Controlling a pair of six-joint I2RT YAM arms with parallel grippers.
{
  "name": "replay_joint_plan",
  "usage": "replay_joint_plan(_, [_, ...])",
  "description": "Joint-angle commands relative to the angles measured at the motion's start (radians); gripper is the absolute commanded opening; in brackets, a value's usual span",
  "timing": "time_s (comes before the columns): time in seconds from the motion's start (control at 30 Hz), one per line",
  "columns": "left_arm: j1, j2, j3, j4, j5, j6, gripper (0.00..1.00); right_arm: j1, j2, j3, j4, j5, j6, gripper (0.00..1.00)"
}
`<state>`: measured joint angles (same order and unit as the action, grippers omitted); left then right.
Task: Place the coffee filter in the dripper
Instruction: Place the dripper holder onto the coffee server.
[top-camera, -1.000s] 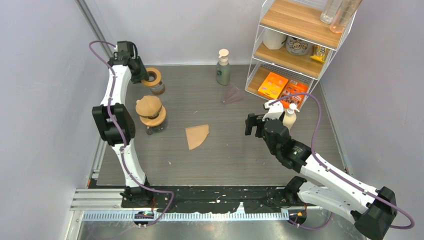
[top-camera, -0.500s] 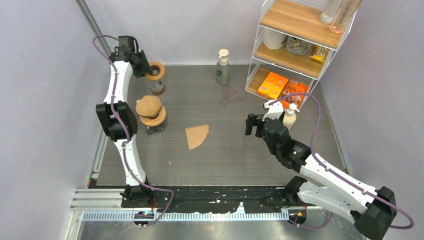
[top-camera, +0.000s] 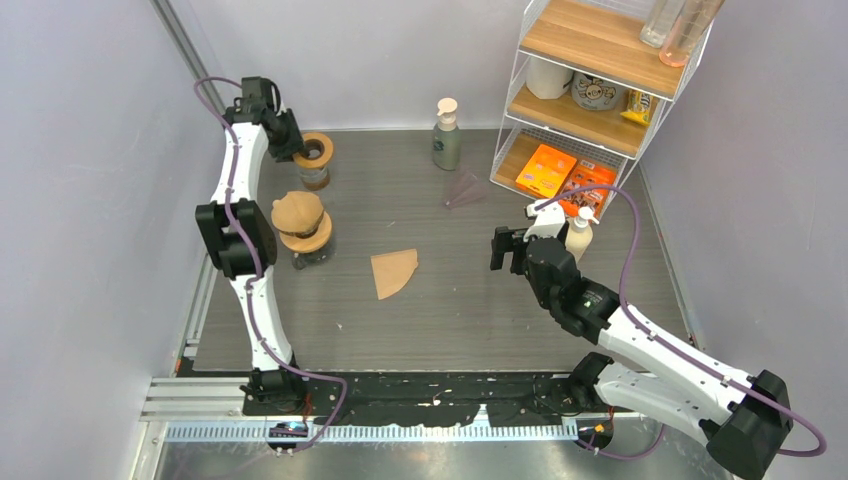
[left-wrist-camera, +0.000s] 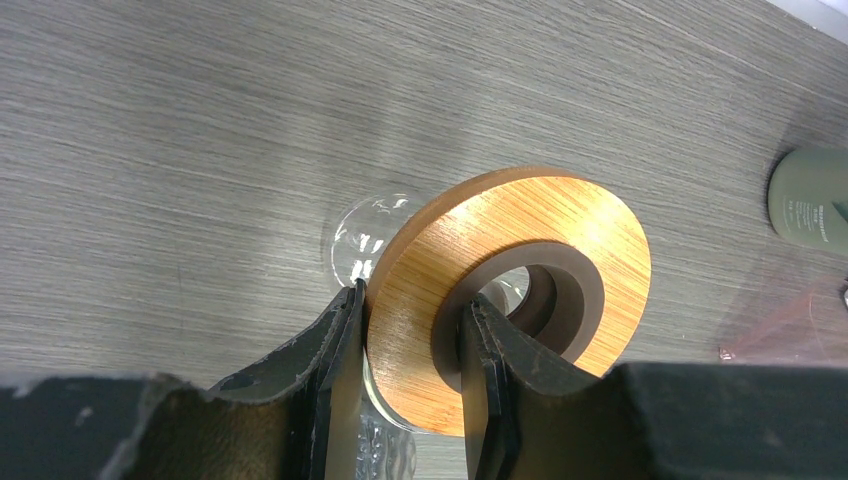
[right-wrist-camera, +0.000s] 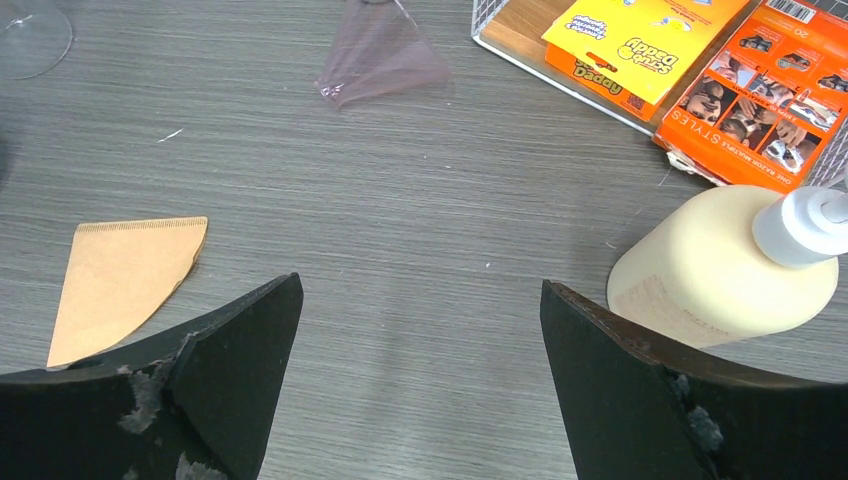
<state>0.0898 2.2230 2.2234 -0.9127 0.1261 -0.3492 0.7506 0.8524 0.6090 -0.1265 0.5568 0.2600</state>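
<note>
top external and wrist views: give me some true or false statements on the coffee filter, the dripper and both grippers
1. The coffee filter lies flat on the table, and neither gripper touches it. True.
2. The left gripper is closed on the wooden ring of the glass dripper, one finger outside the ring and one in its hole. True.
3. The right gripper is shut on the cream pump bottle. False: its jaws are wide open and hold nothing; the bottle stands beside it.
4. The filter sits inside the dripper. False: it is on the table, well apart from the dripper.
5. The orange boxes are on the wire rack's top shelf. False: they are on the bottom shelf.
</note>
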Motion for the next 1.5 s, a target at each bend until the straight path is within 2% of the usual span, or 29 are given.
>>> replay_joint_plan(0.0, [0.007,0.005,0.047,-0.014,0.008,0.024,0.14,-0.005,0.004,0.005,0.05,0.024,-0.011,0.95])
replay_joint_plan(0.43, [0.006,0.013,0.065,-0.039,-0.002,0.035,0.25,-0.008,0.021,0.01,0.052,0.023,-0.012,0.95])
replay_joint_plan(0.6, [0.006,0.015,0.064,-0.043,-0.004,0.034,0.34,-0.008,0.018,0.009,0.053,0.023,-0.013,0.96])
replay_joint_plan(0.8, [0.006,0.014,0.064,-0.048,0.0,0.032,0.36,-0.01,0.02,0.009,0.052,0.022,-0.012,0.95])
replay_joint_plan(0.97, [0.006,0.004,0.057,-0.055,-0.01,0.037,0.41,-0.01,0.023,0.011,0.052,0.021,-0.013,0.95])
replay_joint_plan(1.33, [0.007,-0.016,0.021,-0.048,-0.007,0.049,0.38,-0.01,0.026,0.012,0.052,0.017,-0.013,0.95])
replay_joint_plan(1.47, [0.007,-0.019,0.019,-0.052,-0.021,0.051,0.34,-0.01,0.025,0.012,0.05,0.014,-0.013,0.96])
